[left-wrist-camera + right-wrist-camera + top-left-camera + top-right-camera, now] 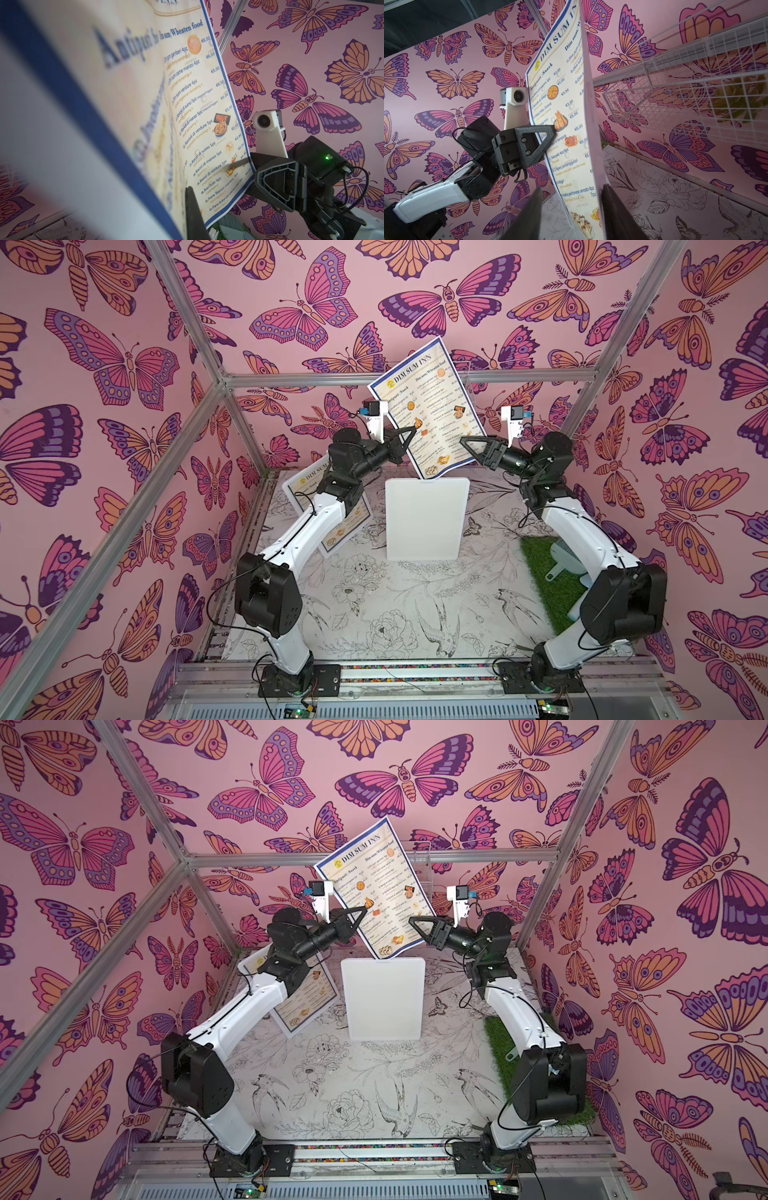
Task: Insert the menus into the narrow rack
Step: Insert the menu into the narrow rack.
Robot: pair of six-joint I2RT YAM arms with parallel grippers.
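Cream, floppy menu (432,406) hung tilted, one edge clamped by the left pincer (410,431); the right pincer (469,443) straddled the opposite edge, jaws apart. Held one-sided, it might twist or slip.

A cream, blue-bordered menu sheet (432,406) hangs tilted between the left pincer (411,430), at its left edge, and the right pincer (464,441), at its right edge. Its lowest corner is just above the far edge of a white rectangular board (424,522) in the middle of the worktop (395,614). A second cream menu sheet (338,537) lies left of the board, partly under the left arm (307,526). A green artificial-grass mat (544,572) lies at the right. A white wire-mesh rack (685,87) stands behind the raised sheet.
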